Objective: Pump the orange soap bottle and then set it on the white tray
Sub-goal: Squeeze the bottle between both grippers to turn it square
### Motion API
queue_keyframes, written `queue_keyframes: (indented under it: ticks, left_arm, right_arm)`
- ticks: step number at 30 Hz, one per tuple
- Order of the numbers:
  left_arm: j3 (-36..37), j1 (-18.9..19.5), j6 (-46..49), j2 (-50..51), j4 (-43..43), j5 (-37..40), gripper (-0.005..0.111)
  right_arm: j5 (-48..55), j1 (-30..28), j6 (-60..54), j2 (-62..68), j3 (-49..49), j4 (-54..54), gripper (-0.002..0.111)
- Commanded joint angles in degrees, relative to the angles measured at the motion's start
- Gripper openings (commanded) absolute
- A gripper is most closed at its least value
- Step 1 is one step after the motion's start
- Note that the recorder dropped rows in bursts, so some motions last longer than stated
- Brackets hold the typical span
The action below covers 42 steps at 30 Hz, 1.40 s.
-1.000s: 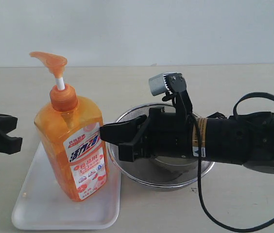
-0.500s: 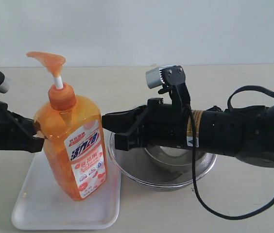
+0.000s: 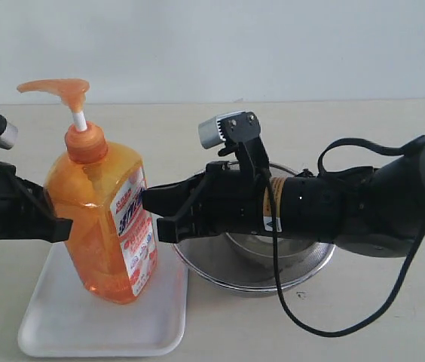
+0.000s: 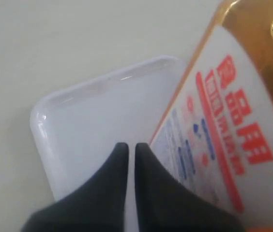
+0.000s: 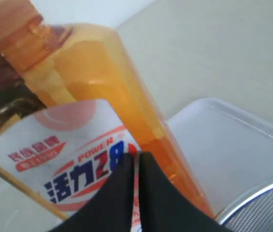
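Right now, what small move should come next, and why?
Probably keep pushing the right gripper slightly left: both shut grippers touch the orange soap bottle, which seems to lean toward the left gripper on the white tray.

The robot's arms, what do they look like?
Both are matte black. The right arm is a thick tube with a yellow-and-white label band, a black cable and a grey camera block. The left gripper and right gripper end in tapered black fingers.
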Motion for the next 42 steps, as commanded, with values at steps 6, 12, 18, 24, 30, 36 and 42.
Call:
queue_keyframes:
  ticks: [6,12,18,24,30,36,42]
  left_arm:
    - [2.6,-0.1,-2.9,-7.4,-0.6,-2.1,0.005]
    - [3.3,-0.1,-3.3,-7.0,-1.1,-6.1,0.005]
    - [4.0,-0.1,-4.1,-7.0,-1.1,-6.2,0.005]
    - [4.0,-0.1,-4.4,-7.0,-1.1,-6.2,0.005]
    - [4.0,-0.1,-5.0,-7.0,-1.1,-5.7,0.005]
    - [4.4,-0.1,-5.8,-7.0,-0.7,-5.7,0.005]
    - [4.6,-0.1,-6.0,-7.1,-0.7,-5.7,0.005]
  right_arm:
    - [-1.2,0.0,-0.2,1.8,-3.2,-1.3,0.000]
    - [-1.3,0.0,-0.6,1.8,-3.2,-1.7,0.000]
    - [-1.3,0.0,-0.4,1.8,-3.6,-2.8,0.000]
    - [-1.4,0.0,-0.7,1.8,-3.6,-2.9,0.000]
    - [-2.4,0.1,-1.2,1.8,-3.6,-2.9,0.000]
    - [-2.6,0.1,-1.4,1.8,-3.6,-2.8,0.000]
    - [-2.8,0.1,-1.6,1.8,-3.6,-2.8,0.000]
